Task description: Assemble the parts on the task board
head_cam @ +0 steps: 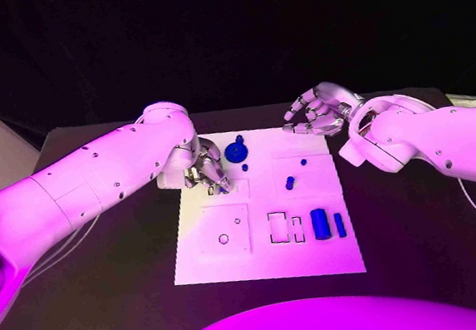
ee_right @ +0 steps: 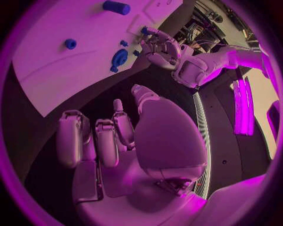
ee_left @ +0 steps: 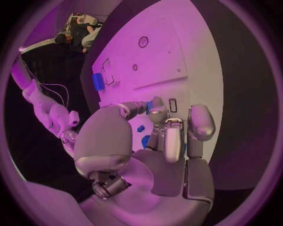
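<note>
Left hand (head_cam: 203, 170) pinches a small blue part (ee_right: 144, 31) — right hand (head_cam: 318, 113) (glossy silver) curled, empty.

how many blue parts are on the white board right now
6 visible: a round knobbed part at the far edge beside the left robot hand, three small ones mid-board, two cylinders nearer. The left robot hand may hide more.
</note>
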Robot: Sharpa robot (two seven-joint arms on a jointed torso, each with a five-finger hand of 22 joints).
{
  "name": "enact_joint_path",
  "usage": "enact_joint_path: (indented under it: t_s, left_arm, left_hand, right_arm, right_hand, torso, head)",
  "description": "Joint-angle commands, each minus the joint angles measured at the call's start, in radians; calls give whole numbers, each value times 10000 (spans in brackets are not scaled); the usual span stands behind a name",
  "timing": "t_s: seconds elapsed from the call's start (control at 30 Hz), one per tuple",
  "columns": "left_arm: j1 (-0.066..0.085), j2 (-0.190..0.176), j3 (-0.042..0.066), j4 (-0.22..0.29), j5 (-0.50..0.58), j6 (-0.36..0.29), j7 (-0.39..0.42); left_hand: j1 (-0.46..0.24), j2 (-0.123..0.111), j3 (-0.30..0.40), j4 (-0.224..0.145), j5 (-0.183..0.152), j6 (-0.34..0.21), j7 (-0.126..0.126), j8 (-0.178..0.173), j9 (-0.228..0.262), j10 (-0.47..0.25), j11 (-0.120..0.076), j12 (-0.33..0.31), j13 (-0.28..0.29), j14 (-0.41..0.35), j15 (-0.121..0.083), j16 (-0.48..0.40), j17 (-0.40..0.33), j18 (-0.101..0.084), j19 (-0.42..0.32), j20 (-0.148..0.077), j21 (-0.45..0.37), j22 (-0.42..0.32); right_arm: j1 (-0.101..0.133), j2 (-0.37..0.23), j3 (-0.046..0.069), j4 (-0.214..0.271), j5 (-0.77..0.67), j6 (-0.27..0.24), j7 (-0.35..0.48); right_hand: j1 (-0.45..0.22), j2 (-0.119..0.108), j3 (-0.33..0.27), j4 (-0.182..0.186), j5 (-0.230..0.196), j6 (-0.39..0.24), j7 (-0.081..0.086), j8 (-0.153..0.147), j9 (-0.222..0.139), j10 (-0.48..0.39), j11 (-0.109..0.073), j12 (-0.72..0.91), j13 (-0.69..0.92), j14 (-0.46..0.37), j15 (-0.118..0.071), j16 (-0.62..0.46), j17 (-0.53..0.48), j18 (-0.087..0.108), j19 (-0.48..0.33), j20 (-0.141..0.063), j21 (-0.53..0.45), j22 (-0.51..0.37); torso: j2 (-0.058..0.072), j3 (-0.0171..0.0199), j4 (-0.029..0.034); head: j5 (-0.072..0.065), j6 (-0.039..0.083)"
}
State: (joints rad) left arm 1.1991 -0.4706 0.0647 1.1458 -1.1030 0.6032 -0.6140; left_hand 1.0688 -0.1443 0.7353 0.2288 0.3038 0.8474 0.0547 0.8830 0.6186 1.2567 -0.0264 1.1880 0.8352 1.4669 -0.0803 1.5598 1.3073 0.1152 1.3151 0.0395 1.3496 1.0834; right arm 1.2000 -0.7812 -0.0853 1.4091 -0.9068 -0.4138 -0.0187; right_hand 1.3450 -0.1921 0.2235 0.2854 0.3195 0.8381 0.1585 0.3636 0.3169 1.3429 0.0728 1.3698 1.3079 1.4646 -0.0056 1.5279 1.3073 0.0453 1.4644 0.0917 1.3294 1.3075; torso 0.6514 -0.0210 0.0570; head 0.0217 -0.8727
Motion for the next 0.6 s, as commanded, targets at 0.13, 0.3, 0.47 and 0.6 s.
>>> enact_joint_path:
  t_s: [0.13,0.3,0.47,0.6]
  left_arm:
    - [12,2,-13,-47,-93,385,-23]
    - [12,0,-20,-58,-85,430,-28]
    - [12,-6,-24,-58,-93,464,-29]
    - [12,-1,-27,-63,-91,479,-30]
  left_hand:
    - [94,187,1985,-1963,41,155,-91,16,19,73,15,33,3,1017,53,68,2565,-197,74,-18,43,6]
    - [89,187,1990,-1970,44,157,-92,15,20,76,14,35,7,1021,52,74,2576,-199,80,-19,49,18]
    - [89,187,1990,-1970,44,157,-92,15,20,76,14,35,7,1021,52,74,2576,-199,80,-19,49,18]
    - [89,187,1990,-1970,44,157,-92,15,20,76,14,35,7,1021,52,74,2576,-199,80,-19,49,18]
  right_arm:
    - [-8,-1,1,7,-63,125,64]
    - [-13,3,1,6,-64,126,67]
    - [-18,1,1,6,-65,126,67]
    - [-19,1,1,7,-65,127,68]
  right_hand:
    - [-108,10,-40,-6,61,-81,-20,46,13,24,9,48,559,871,19,-12,2030,53,353,35,-31,1285]
    - [-108,10,-40,-6,61,-81,-20,46,13,24,9,48,559,871,19,-12,2030,53,353,35,-31,1285]
    - [-108,10,-40,-6,61,-81,-20,46,13,24,9,48,559,871,19,-12,2030,53,353,35,-31,1285]
    - [-108,10,-40,-6,61,-81,-20,46,13,24,9,48,559,871,19,-12,2030,53,353,35,-31,1285]
  torso:
    - [-6,-2,13]
    - [-6,-5,7]
    - [-1,-6,3]
    - [1,-4,6]
  head:
    - [3,1]
    - [11,1]
    - [10,1]
    - [11,1]
